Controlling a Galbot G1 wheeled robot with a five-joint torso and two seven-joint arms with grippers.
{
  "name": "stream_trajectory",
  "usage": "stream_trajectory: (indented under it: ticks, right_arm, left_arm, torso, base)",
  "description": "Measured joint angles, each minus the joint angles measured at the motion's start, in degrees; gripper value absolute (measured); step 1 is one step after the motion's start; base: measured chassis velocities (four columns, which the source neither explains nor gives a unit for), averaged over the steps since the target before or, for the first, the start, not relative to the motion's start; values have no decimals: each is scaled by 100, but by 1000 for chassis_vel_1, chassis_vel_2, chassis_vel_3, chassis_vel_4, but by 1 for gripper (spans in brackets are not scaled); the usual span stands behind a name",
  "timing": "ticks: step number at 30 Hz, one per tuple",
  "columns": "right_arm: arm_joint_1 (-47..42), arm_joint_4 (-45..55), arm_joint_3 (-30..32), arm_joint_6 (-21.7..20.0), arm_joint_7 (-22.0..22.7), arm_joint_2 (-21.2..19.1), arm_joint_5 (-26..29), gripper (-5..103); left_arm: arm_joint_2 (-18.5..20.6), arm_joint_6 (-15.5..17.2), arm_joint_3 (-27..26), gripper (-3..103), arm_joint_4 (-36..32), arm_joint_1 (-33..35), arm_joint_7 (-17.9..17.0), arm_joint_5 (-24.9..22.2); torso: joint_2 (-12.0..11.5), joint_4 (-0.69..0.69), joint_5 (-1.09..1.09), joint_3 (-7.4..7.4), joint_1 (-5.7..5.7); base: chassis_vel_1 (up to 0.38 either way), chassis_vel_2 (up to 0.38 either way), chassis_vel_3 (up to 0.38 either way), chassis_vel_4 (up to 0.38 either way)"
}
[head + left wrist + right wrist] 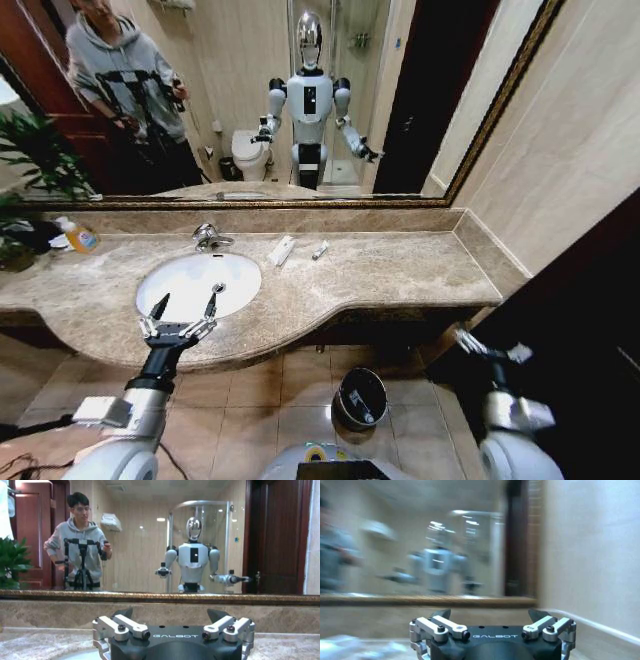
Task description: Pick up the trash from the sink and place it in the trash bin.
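Just left of centre in the head view, our left gripper hangs with its fingers spread over the near rim of the sink. Our right gripper, also spread and empty, moves quickly at the lower right. We see a white packet and small tube on the counter to the right of the sink, and the trash bin on the floor at bottom centre.

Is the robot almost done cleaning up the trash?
Not yet, it looks like. Two small toiletries, a flat white packet and a small tube, lie on the counter to the right of the sink. The left end effector hovers open at the sink's front rim, holding nothing. The right end effector moves quickly, open, off the counter's right end. The trash bin stands on the floor below.
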Motion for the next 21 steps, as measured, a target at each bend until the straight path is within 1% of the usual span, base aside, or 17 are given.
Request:
stream_trajectory:
  ticks: [1, 2, 5, 6, 7, 8, 9, 11, 12, 13, 14, 15, 16, 17, 19, 20, 21]
  right_arm:
    - [0, 0, 0, 0, 0, 0, 0, 100]
    - [435, -123, -307, -270, -34, -245, 64, 100]
    - [1720, -756, -1194, -954, -35, -828, 269, 100]
    - [1720, -756, -1194, -954, -35, -828, 269, 100]
    - [1958, -886, -1380, -1036, -4, -901, 323, 100]
    - [2584, -1243, -1898, -1229, 89, -1062, 439, 100]
    - [2584, -1243, -1898, -1229, 89, -1062, 439, 100]
    - [3072, -1593, -2417, -1332, 130, -1172, 506, 100]
    - [3461, -1924, -2885, -1431, 172, -1240, 544, 100]
    - [3694, -2119, -3156, -1506, 194, -1266, 591, 100]
    - [3694, -2119, -3156, -1506, 194, -1266, 591, 100]
    - [3873, -2267, -3354, -1560, 221, -1275, 616, 100]
    - [4063, -2417, -3551, -1596, 240, -1276, 626, 100]
    - [4512, -2764, -3925, -1645, 268, -1249, 626, 100]
    - [4672, -2881, -4037, -1659, 271, -1224, 626, 100]
    - [5002, -3135, -4260, -1676, 275, -1163, 624, 100]
    - [5309, -3392, -4482, -1691, 276, -1080, 622, 103]
  left_arm:
    - [0, 0, 0, 100, 0, 0, 0, 0]
    - [0, 0, 0, 100, 0, 0, 1, 0]
    - [0, 0, 0, 100, 0, 0, -2, 0]
    - [0, 0, 0, 100, 0, 0, -2, 0]
    - [0, 0, 0, 100, 0, 0, -1, 0]
    - [0, 0, 0, 100, 0, 0, -3, 0]
    - [0, 0, 0, 100, 0, 0, -3, 0]
    - [0, 0, -1, 100, 0, 0, -2, 0]
    - [0, 0, 0, 100, 0, 0, -2, 0]
    - [0, 0, 0, 100, 0, -1, -3, 0]
    - [0, 0, 0, 100, 0, -1, -3, 0]
    - [0, 0, -1, 100, 0, 0, -4, 0]
    - [1, 0, 1, 100, 1, -1, 0, 0]
    - [0, 0, 0, 100, 0, 0, -1, 0]
    - [1, 0, 1, 100, 0, -1, -1, 0]
    - [1, 0, 0, 100, 0, -1, -2, 0]
    - [0, 0, 0, 100, 0, 0, -2, 0]
  torso:
    - [0, 0, 0, 0, 0]
    - [0, 2, 1, 0, 0]
    - [-1, -1, 1, 1, 2]
    - [-1, -1, 1, 1, 2]
    - [-1, 0, 1, 1, 2]
    - [-1, 2, 0, 1, 2]
    - [-1, 2, 0, 1, 2]
    - [-1, 2, 0, 2, 2]
    - [-2, 2, 1, 1, 2]
    - [-2, 0, 0, 2, 2]
    - [-2, 0, 0, 2, 2]
    - [-1, 0, -1, 2, 2]
    - [-2, -1, 0, 1, 2]
    - [-1, -1, 0, 1, 1]
    - [-1, -1, -1, 1, 1]
    - [-1, 0, -2, 1, 1]
    - [-2, 0, 0, 1, 2]
  base:
    - [0, 0, 0, 0]
    - [0, 0, 0, 0]
    - [0, 0, 0, 0]
    - [0, 0, 0, 0]
    - [0, 0, 0, 0]
    - [0, 0, 0, 0]
    - [0, 0, 0, 0]
    - [0, 0, 0, 0]
    - [0, 0, 0, 0]
    - [0, 0, 0, 0]
    - [0, 0, 0, 0]
    - [0, 0, 0, 0]
    - [0, 0, 0, 0]
    - [0, 0, 0, 0]
    - [0, 0, 0, 0]
    - [0, 0, 0, 0]
    - [0, 0, 0, 0]
